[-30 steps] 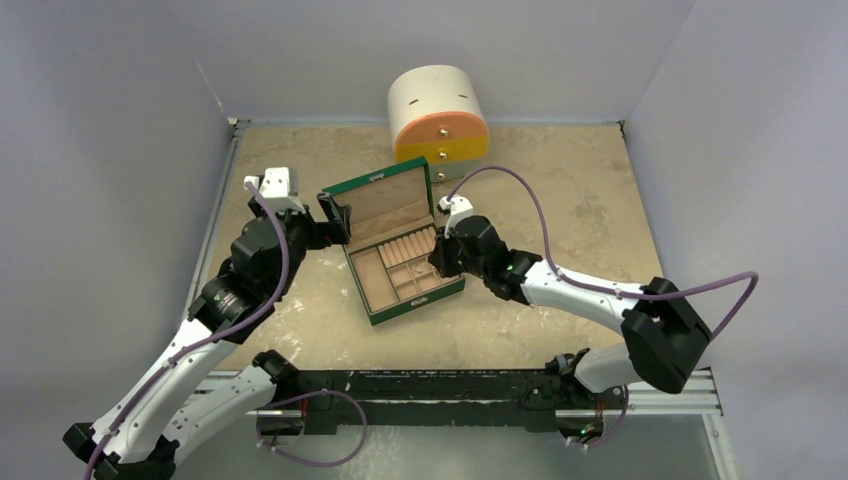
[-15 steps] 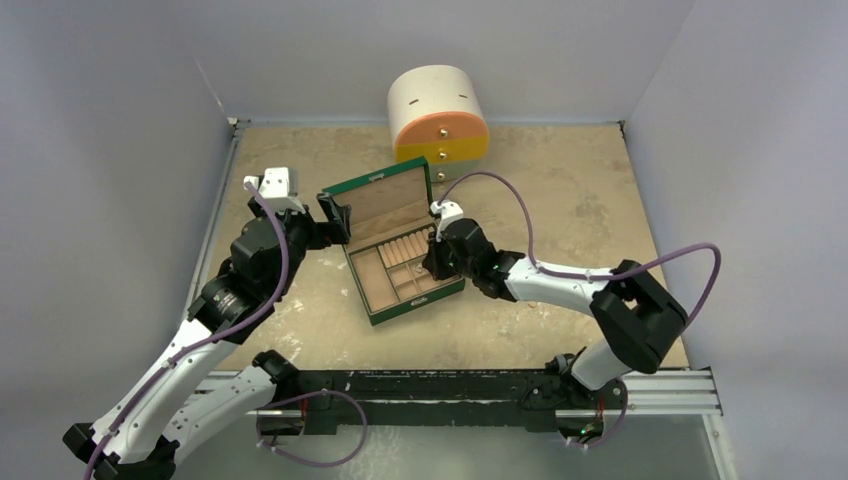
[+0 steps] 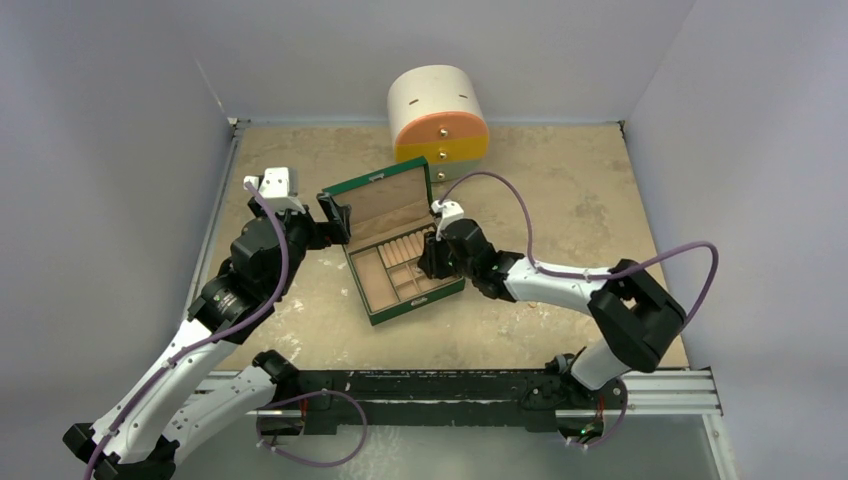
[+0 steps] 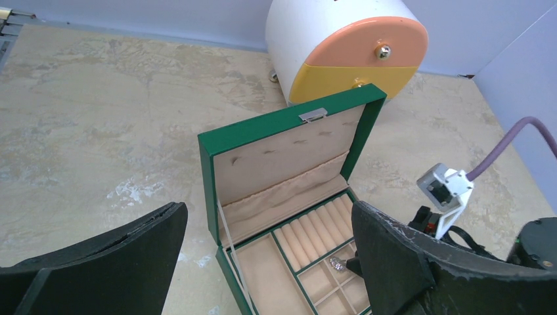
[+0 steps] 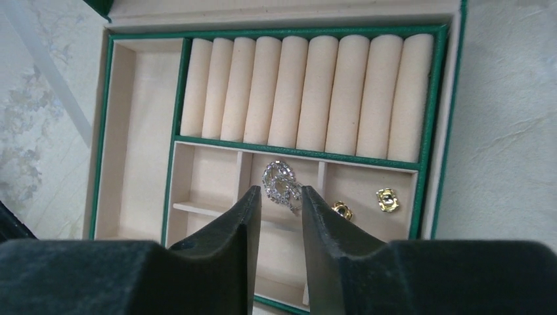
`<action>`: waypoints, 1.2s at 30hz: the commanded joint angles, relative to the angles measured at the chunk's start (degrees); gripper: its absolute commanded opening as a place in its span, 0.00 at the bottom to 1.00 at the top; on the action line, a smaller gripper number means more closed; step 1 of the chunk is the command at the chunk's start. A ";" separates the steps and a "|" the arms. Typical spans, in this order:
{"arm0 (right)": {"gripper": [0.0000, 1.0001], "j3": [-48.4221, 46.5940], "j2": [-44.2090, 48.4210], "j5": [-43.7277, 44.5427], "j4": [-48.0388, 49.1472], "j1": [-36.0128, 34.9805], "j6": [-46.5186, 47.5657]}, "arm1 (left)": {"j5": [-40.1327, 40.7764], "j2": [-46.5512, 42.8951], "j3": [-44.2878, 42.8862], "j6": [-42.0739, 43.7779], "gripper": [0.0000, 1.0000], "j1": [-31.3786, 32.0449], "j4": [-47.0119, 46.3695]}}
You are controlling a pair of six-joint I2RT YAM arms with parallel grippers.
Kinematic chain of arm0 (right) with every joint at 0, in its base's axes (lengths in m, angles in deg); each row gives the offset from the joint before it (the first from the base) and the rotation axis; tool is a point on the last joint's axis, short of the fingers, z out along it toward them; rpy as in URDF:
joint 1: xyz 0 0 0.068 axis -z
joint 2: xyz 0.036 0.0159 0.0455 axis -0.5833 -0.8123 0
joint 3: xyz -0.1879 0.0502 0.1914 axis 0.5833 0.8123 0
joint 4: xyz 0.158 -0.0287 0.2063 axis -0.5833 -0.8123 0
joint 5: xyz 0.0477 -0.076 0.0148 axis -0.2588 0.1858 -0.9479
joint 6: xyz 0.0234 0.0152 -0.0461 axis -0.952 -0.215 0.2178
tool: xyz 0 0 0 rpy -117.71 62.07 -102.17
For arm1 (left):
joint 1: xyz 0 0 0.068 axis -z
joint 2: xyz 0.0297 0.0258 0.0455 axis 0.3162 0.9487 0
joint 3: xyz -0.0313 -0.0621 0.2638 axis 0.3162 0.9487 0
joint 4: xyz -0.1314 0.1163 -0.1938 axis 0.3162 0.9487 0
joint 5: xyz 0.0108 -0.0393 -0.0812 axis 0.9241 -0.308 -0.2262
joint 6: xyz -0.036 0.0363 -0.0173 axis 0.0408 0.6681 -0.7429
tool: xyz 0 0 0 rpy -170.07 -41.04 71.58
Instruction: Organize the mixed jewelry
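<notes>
Beige counter, open green box, left gripper wide, right gripper narrow, sparkly silver piece between its tips, hold unclear, gold pieces beside.

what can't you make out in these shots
Right wrist view: whether the right jaws pinch the sparkly silvery jewelry piece or only flank it.
Right wrist view: nearest compartments of the green tan-lined box, covered by those jaws.
Top view: that piece itself, too small and beneath the right jaws.
Left wrist view: the box's front, cut off by the bottom edge.
</notes>
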 commanded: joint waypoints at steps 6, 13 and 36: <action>0.35 3.11 13.32 9.67 -3.32 0.09 -2.48 | 0.10 -0.36 -0.48 -0.28 0.96 -0.46 -2.24; 0.37 6.50 21.40 25.51 -12.89 0.38 -2.41 | 0.02 0.22 -0.42 -0.28 0.96 -0.55 -2.27; 0.37 12.32 12.47 16.55 -7.51 14.56 0.73 | -0.25 1.11 -0.38 -0.29 0.96 -0.94 -2.33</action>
